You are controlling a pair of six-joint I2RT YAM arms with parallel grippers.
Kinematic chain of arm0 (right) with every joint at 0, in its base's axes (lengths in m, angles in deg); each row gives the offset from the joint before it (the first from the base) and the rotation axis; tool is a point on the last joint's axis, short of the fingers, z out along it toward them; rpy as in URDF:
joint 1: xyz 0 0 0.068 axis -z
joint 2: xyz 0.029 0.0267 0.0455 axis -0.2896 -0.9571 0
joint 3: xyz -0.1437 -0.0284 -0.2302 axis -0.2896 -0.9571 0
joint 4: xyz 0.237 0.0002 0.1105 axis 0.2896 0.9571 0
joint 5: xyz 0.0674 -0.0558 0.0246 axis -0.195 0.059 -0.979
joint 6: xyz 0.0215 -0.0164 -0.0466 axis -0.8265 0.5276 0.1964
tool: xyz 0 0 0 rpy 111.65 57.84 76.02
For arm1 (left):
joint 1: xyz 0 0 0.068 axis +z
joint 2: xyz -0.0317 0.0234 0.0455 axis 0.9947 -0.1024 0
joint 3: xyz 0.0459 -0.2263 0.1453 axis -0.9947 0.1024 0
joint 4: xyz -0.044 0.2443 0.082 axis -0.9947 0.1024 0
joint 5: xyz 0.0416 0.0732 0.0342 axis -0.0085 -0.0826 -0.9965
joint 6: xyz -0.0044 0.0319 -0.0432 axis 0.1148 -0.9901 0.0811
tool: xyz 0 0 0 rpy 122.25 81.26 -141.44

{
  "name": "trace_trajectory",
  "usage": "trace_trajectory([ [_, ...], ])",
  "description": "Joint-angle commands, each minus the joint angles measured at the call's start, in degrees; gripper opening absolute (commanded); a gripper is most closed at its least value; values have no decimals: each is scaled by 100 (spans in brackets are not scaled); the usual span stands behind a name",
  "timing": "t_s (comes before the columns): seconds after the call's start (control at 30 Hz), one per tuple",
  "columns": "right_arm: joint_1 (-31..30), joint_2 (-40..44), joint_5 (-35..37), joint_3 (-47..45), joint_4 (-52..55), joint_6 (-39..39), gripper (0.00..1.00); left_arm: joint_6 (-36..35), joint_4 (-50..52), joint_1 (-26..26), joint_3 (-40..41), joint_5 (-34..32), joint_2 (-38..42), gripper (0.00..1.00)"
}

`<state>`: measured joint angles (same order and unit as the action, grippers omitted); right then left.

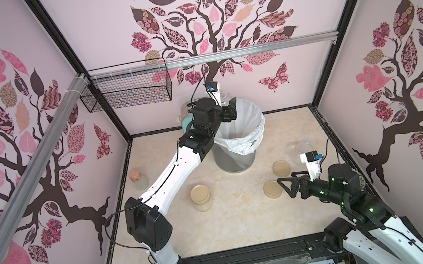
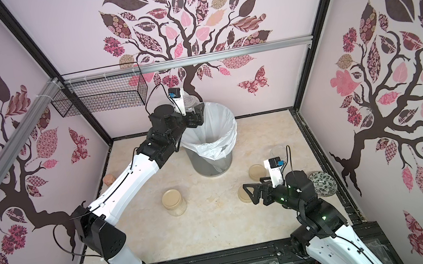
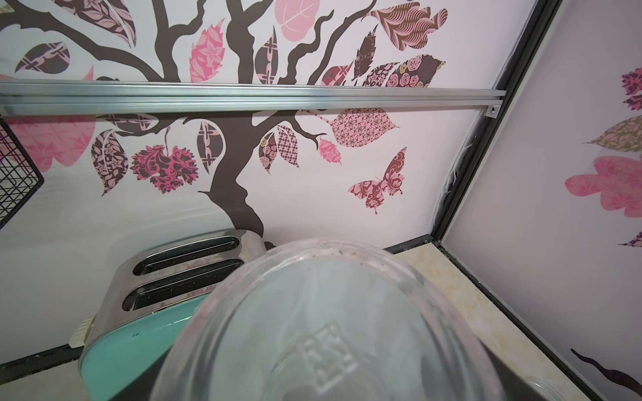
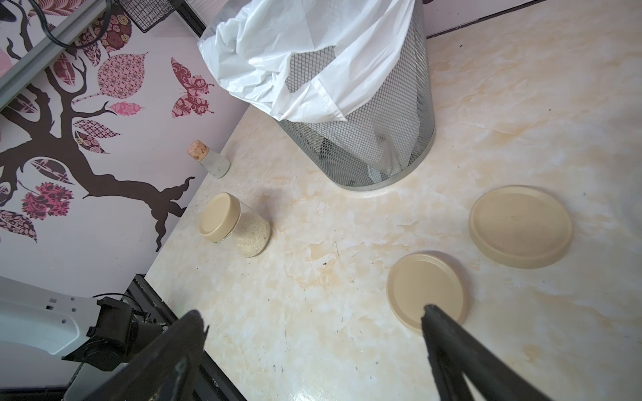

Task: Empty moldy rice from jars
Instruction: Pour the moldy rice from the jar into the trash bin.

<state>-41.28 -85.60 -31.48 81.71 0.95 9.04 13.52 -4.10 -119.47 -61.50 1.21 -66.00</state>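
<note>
Now the left gripper (image 1: 229,108) is clamped on a tipped jar (image 3: 330,312) that looks empty, above the bin (image 1: 234,161) at upper centre. The right gripper (image 4: 312,312) gapes wide, holding nothing, over a loose lid (image 4: 425,291); the lidded jar (image 1: 201,198) of moldy rice (image 4: 253,236) stands upright, left of it in both top views.

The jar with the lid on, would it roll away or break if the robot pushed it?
Probably not roll: the closed jar stands upright, short and wide. The rice inside likely makes it heavy. It looks like glass, so maybe slippery and breakable if dropped.
</note>
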Motion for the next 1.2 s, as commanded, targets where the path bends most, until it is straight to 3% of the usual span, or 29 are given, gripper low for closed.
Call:
trace_trajectory([
  [0.0,10,61,83,163,53,22,99,-454,-574,-280,-56,-180,174,66],
  [0.17,10,111,-75,95,-56,-62,99,-3,-40,7,-428,35,-142,64],
  [0.3,11,205,51,128,44,-21,99,-1422,-383,-651,-278,-622,-17,65],
  [0.47,11,219,-2,125,48,-43,99,-2089,-568,-673,-196,-938,-66,66],
  [0.83,17,278,24,121,135,-88,99,-3496,-2691,-800,675,-1326,63,63],
  [1.03,10,275,40,137,178,-80,99,-4629,-3823,-864,990,-1490,-109,62],
  [1.17,10,265,25,129,183,-91,99,-4675,-4190,-868,1050,-1416,-56,62],
])
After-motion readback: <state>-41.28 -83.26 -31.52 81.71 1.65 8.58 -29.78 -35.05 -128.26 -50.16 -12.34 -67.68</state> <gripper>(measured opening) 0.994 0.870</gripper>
